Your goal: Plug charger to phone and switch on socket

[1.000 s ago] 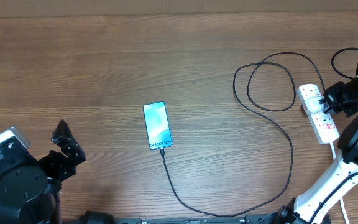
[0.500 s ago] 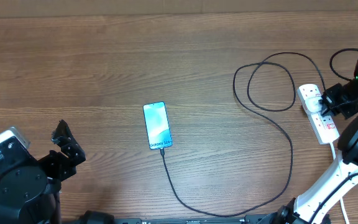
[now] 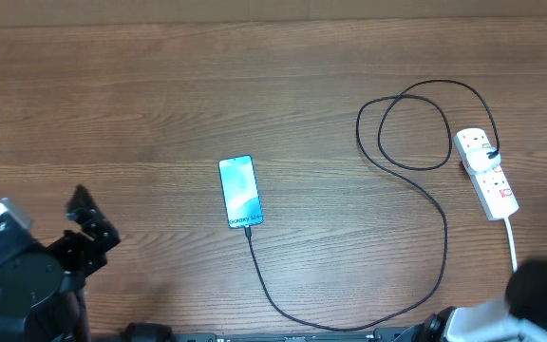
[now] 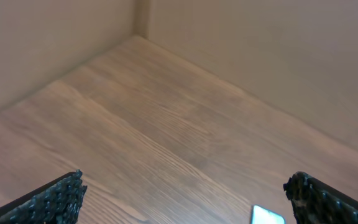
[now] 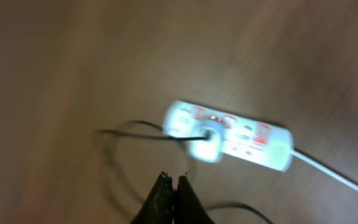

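socket: white strip at the table's 3 o'clock edge. its long axis runs about 11 to 5 in the overhead view, with the white cord leaving at the 5 o'clock end.
socket switches: i see red marks on the strip, but the right wrist view is blurred and i cannot tell whether any switch is on.
charger: thin black cable. it loops at the socket's 10 o'clock side, then sweeps down and across to the phone.
phone: near table centre, well apart from the socket at its 9 o'clock. screen up, long axis close to 12 to 6, and the cable tip meets its 6 o'clock end. i judge it seated.
right gripper: fingers pinched together on nothing, clear of the strip.
key relation: in the right wrist view the socket lies at about 1 o'clock from the fingertips, its length running roughly 10 to 4 across my line of approach. to press a switch i would come down on the strip's top face.
nearer arm: the right one, by a wide margin. overhead shows only dark blurs of it at the 3 and 5 o'clock edges.
left gripper: moving at the 8 o'clock corner, fingers spread wide and empty, far from everything.
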`<state>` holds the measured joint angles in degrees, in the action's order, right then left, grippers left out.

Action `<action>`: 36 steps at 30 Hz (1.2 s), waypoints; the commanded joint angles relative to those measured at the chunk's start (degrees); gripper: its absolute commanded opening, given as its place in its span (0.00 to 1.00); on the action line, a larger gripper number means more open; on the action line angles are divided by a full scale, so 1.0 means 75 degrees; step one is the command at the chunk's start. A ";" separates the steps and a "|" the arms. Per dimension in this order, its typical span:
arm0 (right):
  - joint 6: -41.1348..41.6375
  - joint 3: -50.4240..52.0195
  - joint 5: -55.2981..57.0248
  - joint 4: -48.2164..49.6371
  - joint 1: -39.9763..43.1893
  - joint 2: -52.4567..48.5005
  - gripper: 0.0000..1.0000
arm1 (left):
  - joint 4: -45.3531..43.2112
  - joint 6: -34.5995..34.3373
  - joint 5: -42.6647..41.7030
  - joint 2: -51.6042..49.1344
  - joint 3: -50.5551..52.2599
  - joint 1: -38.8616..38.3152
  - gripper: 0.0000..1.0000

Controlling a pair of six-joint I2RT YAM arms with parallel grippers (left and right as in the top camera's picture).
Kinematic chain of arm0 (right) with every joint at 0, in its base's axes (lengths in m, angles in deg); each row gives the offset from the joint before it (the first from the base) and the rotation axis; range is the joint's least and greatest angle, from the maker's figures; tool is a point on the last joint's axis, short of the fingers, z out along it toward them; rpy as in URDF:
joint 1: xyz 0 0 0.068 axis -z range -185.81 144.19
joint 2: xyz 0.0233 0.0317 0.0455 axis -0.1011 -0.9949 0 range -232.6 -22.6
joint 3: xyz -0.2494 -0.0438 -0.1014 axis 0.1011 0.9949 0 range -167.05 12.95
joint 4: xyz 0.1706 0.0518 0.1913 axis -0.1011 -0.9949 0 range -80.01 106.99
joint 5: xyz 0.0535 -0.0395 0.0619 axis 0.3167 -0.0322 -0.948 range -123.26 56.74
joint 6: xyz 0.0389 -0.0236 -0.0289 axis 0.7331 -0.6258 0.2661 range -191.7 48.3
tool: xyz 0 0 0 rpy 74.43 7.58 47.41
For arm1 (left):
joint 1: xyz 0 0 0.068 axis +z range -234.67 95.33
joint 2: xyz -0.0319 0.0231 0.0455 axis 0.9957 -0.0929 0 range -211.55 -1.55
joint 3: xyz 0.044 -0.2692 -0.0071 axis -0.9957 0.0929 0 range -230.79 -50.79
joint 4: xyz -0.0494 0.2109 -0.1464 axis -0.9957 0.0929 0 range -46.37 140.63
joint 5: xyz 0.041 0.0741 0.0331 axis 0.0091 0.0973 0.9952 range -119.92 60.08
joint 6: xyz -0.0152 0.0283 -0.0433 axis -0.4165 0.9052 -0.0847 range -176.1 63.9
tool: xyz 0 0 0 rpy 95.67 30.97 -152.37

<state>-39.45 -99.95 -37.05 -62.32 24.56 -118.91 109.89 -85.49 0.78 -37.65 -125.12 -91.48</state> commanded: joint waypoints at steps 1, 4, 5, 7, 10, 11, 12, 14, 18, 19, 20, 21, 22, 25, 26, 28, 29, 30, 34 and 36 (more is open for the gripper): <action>0.0143 -0.0216 -0.1501 0.0638 -0.0017 0.1425 0.04 | -0.0003 0.0149 0.0111 0.0391 0.0012 0.0568 1.00; 0.1110 -0.0216 -0.2396 0.2052 -0.0017 0.2500 0.04 | -0.0003 0.0149 0.0111 0.0816 0.0012 0.0970 0.99; 0.1655 -0.0216 -0.2460 0.2626 -0.0020 0.2838 0.04 | -0.0006 0.0149 0.0111 0.0991 0.0012 0.1078 1.00; 0.2591 -0.0216 -0.2512 0.3689 -0.0035 0.3372 0.04 | -0.0003 0.0149 0.0111 0.1399 0.0012 0.1262 1.00; 0.2929 -0.0216 -0.2509 0.5208 -0.0032 0.4004 0.04 | -0.0003 0.0149 0.0114 0.2090 0.0012 0.1358 1.00; 0.2882 -0.0216 -0.2515 0.5613 -0.0035 0.4179 0.04 | -0.0003 0.0149 0.0114 0.2361 0.0012 0.1355 1.00; 0.2763 -0.0216 -0.2512 0.5922 -0.0087 0.4313 0.04 | -0.0003 0.0149 0.0114 0.2559 0.0012 0.1355 1.00; 0.2107 -0.0216 -0.2506 0.6292 -0.0402 0.4578 0.04 | -0.0003 0.0149 0.0114 0.3040 0.0012 0.1355 0.99; 0.1244 -0.0216 -0.2506 0.6350 -0.1326 0.4753 0.04 | -0.0003 0.0149 0.0111 0.3762 0.0012 0.1355 0.99; 0.1040 -0.0216 -0.2503 0.6365 -0.1617 0.4765 0.04 | -0.0003 0.0149 0.0111 0.3920 0.0012 0.1355 1.00; 0.0775 -0.0216 -0.2439 0.6403 -0.1967 0.4765 0.04 | -0.0003 0.0149 0.0111 0.4065 0.0012 0.1355 1.00; 0.0542 -0.0216 -0.2261 0.6406 -0.2267 0.4765 0.04 | -0.0003 0.0149 0.0111 0.4197 0.0012 0.1355 1.00; 0.0207 -0.0216 -0.2037 0.6362 -0.2617 0.4776 0.04 | -0.0003 0.0149 0.0114 0.4360 0.0009 0.1352 1.00; -0.1128 -0.0213 -0.1629 0.5820 -0.3413 0.4911 0.04 | 0.0000 0.0149 0.0114 0.4578 0.0012 0.1352 0.99; -0.1562 -0.0198 -0.1326 0.5581 -0.3681 0.4998 0.04 | 0.0000 0.0149 0.0114 0.4622 0.0012 0.1352 1.00; -0.2116 -0.0169 -0.0554 0.5319 -0.4132 0.5182 0.04 | 0.0000 0.0149 0.0114 0.4651 0.0012 0.1352 0.99; -0.2323 -0.0128 -0.0152 0.5257 -0.4325 0.5295 0.04 | 0.0000 0.0149 0.0114 0.4651 0.0012 0.1346 1.00; -0.2530 -0.0052 0.0248 0.5214 -0.4488 0.5435 0.04 | 0.0003 0.0149 0.0111 0.4651 0.0012 0.1341 1.00; -0.2713 0.0592 0.1247 0.5161 -0.4639 0.6222 0.04 | 0.0003 0.0149 0.0114 0.4651 0.0012 0.1297 0.99; -0.2699 0.1122 0.1239 0.5316 -0.4639 0.6709 0.04 | 0.0003 0.0149 0.0114 0.4651 0.0012 0.1297 1.00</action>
<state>-56.15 -95.32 -34.10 -23.48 -9.71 -73.56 109.89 -85.49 0.80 -3.53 -125.07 -81.88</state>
